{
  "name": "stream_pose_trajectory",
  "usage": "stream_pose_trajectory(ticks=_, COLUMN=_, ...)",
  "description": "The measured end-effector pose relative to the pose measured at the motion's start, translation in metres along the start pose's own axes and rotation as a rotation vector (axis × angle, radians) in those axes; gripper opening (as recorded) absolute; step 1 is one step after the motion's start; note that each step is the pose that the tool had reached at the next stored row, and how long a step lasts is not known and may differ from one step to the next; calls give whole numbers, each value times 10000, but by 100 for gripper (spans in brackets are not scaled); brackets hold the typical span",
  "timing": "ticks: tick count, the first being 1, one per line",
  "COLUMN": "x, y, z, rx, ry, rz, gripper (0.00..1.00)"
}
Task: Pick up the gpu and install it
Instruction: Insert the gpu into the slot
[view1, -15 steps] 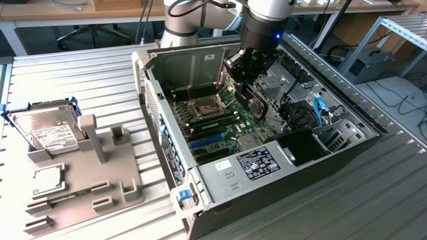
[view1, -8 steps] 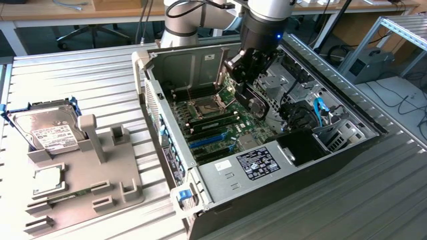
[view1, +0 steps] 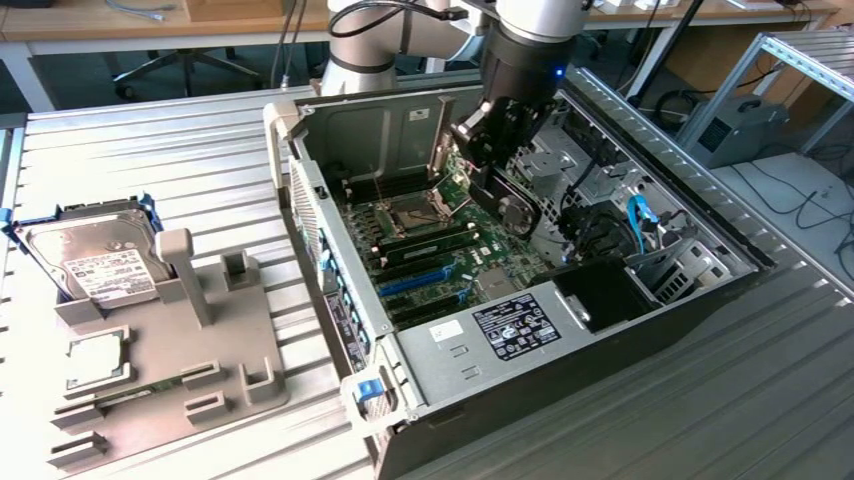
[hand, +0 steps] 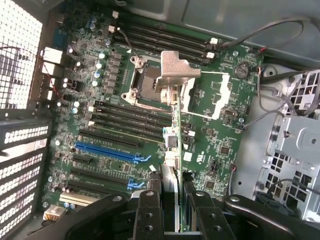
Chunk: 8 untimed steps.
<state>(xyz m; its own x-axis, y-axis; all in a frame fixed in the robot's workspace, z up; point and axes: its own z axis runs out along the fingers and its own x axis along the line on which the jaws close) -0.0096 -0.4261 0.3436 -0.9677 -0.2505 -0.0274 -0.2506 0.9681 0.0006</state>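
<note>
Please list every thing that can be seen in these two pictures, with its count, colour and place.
table: one, silver ribbed metal, under everything
computer case: one, black and grey, open, in the middle of the table
motherboard: one, green, inside the computer case
blue slot: one, blue, on the motherboard
holder: one, grey, at the exterior view's left
hard drive: one, silver with white label, on the holder
gpu: one, silver bracket, above the motherboard
claw: one, black, shut on the gpu
arm: one, pale grey, above the computer case
</note>
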Motion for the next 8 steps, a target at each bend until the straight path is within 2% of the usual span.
stream_pose_trajectory(ticks=8, x=0, y=0, z=4, rx=-11, ry=1, rz=-488, gripper=27)
